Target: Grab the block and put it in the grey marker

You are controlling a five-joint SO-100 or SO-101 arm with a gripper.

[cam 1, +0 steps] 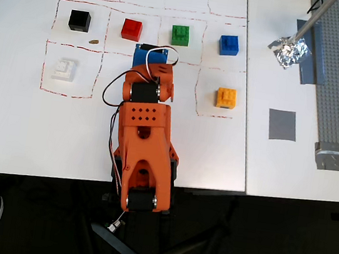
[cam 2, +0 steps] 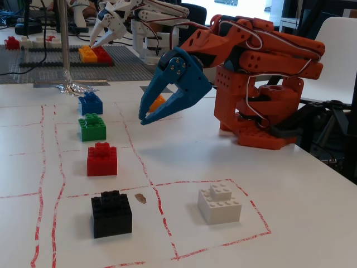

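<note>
The orange arm (cam 2: pixel 262 84) is folded up low over its base. Its top part bends forward and then down. At the front is the blue end effector (cam 2: pixel 144 118). Its two pointy fingers (cam 2: pixel 162 89) hang in the air and tip down toward the counter. They are shut, with no gap at the tips. Nothing is between them. From above, the arm (cam 1: pixel 145 130) covers most of the end effector.
</note>
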